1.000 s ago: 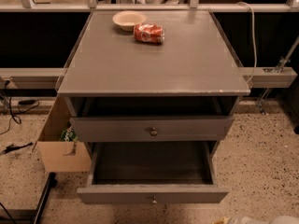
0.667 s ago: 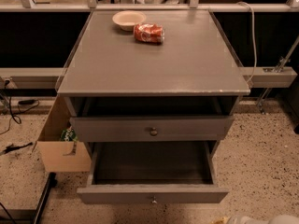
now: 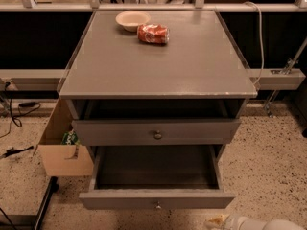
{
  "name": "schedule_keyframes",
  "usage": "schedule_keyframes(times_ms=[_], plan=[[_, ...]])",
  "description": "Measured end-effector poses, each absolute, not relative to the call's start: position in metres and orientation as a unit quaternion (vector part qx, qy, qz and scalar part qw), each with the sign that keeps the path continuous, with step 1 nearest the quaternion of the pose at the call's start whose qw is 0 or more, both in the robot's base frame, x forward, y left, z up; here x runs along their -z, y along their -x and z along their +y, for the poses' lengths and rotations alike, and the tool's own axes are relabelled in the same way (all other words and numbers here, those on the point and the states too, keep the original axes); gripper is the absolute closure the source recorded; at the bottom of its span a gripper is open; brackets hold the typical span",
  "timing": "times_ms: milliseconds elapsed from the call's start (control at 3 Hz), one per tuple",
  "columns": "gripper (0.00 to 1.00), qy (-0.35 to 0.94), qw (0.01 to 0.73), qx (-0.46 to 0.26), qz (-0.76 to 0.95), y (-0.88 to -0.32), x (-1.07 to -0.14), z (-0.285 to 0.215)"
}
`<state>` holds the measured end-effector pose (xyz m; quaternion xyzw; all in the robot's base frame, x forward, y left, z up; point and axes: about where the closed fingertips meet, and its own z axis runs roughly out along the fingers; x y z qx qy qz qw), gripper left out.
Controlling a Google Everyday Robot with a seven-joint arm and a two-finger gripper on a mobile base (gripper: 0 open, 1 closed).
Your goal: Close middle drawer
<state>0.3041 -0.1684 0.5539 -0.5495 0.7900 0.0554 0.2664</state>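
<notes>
The grey cabinet stands in the middle of the camera view. The middle drawer is pulled far out, its empty inside is open to view, and a small round knob sits at the centre of its front. Above it the uppermost drawer with its own knob stands out a little, with a dark gap over it. The lowest drawer is hidden under the open one. My gripper is at the bottom edge, just below and slightly left of the open drawer's front right corner, on the white arm.
A pale bowl and a red can lying on its side are at the back of the cabinet top. An open cardboard box stands on the speckled floor to the cabinet's left. Cables lie at far left. A shelf rail runs behind.
</notes>
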Motion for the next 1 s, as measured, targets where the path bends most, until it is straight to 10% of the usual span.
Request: schedule_keyframes(times_ms=[1000], plan=[[1.00,0.579,0.278,-0.060,0.764,-0.349,-0.480,-0.149]])
